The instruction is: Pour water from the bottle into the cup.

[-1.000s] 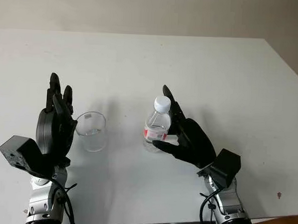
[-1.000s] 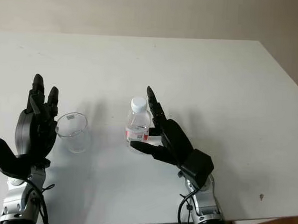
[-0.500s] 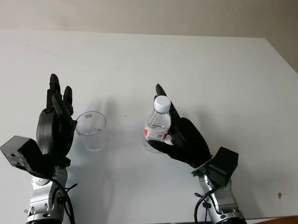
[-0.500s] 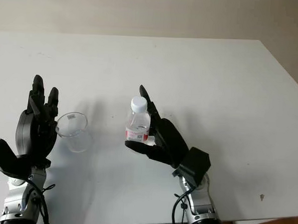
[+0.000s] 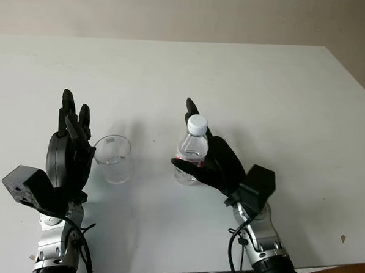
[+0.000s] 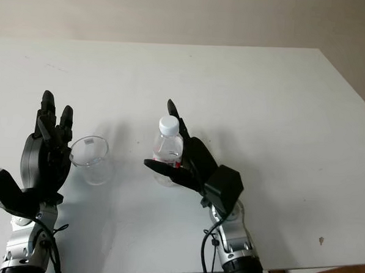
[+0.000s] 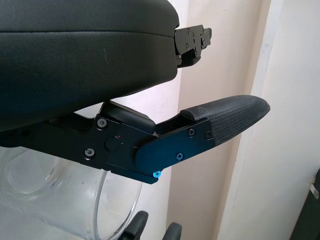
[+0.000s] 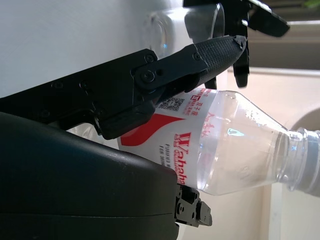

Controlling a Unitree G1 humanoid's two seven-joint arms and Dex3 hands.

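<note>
Fingers (image 8: 200, 60) of the right hand (image 5: 214, 166) are spread open around the labelled middle of the bottle (image 5: 192, 150), one reaching across its near face and another rising behind its white cap (image 5: 197, 122), with the palm close against the side. They merely cage it and have not closed yet, but the wrist view puts a finger in front of the red label. The bottle stands upright on the white table (image 5: 282, 99), near the middle, with its cap on. By my reading the step in hand is the grasp, with the pour not yet begun; next the fingers need to close, and the cap looks like an obstacle, since no water can leave while it sits there. After that come a lift, a carry toward the cup and a tilt over its rim. The cup (image 5: 113, 159), clear and upright, stands to the left of the bottle, apart from it. Just beside it the left hand (image 5: 68, 152) is raised, palm toward the glass, open and holding nothing, forearm rising from the table's near edge.
</note>
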